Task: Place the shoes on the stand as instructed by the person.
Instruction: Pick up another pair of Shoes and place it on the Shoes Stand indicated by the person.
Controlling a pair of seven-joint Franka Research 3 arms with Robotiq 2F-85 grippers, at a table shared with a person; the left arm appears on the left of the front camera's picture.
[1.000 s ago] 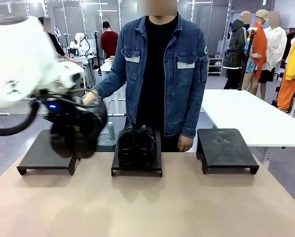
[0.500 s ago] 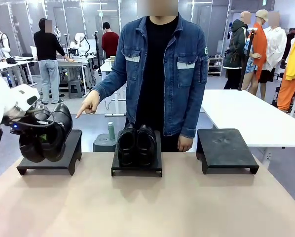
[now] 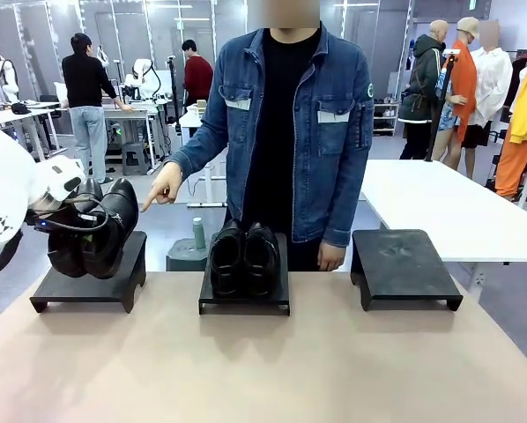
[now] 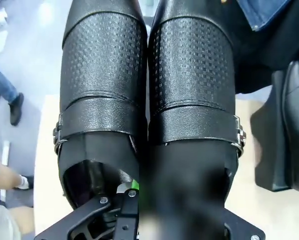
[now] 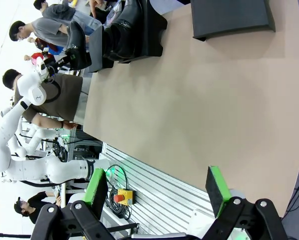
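One pair of black shoes (image 3: 94,231) hangs tilted, toes up, just over the left stand (image 3: 92,284); whether the shoes touch the stand I cannot tell. My left gripper (image 3: 68,231) is shut on this pair. In the left wrist view the two shoes (image 4: 147,85) sit side by side, with the gripper (image 4: 134,200) clamping their heel openings. The other pair (image 3: 244,256) rests on the middle stand (image 3: 244,304). The person (image 3: 285,115) stands behind it, and a hand (image 3: 162,187) points toward the left stand. My right gripper (image 5: 157,192) is open, away from the table's near edge.
An empty black stand (image 3: 404,264) stands at the table's right. The tan tabletop (image 3: 263,370) in front of the three stands is bare. A white table (image 3: 440,207) lies behind on the right. Other people work at benches far back left.
My left arm swung the held shoes leftward and down to over the left stand, then shifted them slightly up and right. The person's pointing hand is now unobstructed.
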